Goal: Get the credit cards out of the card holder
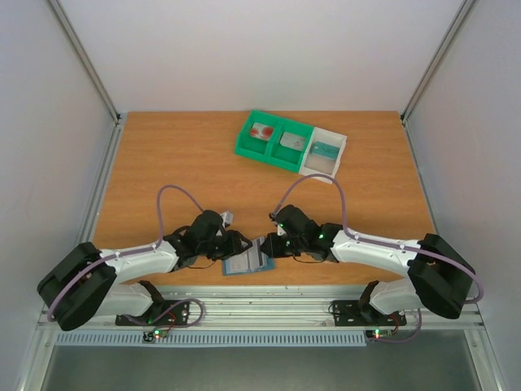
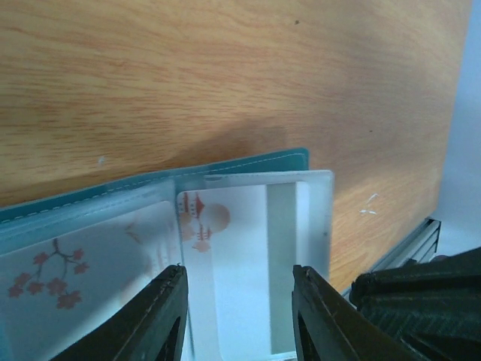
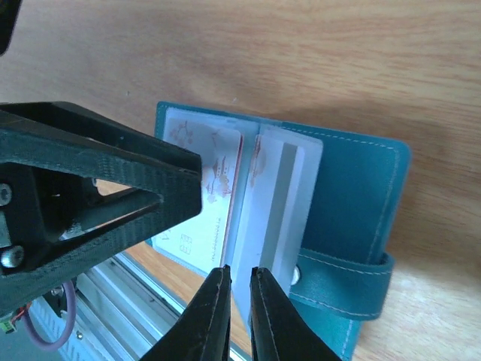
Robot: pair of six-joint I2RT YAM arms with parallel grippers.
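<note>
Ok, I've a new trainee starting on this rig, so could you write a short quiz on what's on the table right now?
1. True or false: each of the three sections of the tray holds a card.
2. Where does the wallet lie? A) in the tray; B) open, at the near edge, between the left gripper and the right gripper; C) shut, at the far left corner.
3. Which gripper's fingers stand wide apart over the wallet?
Key: 1 true; 2 B; 3 the left.
</note>
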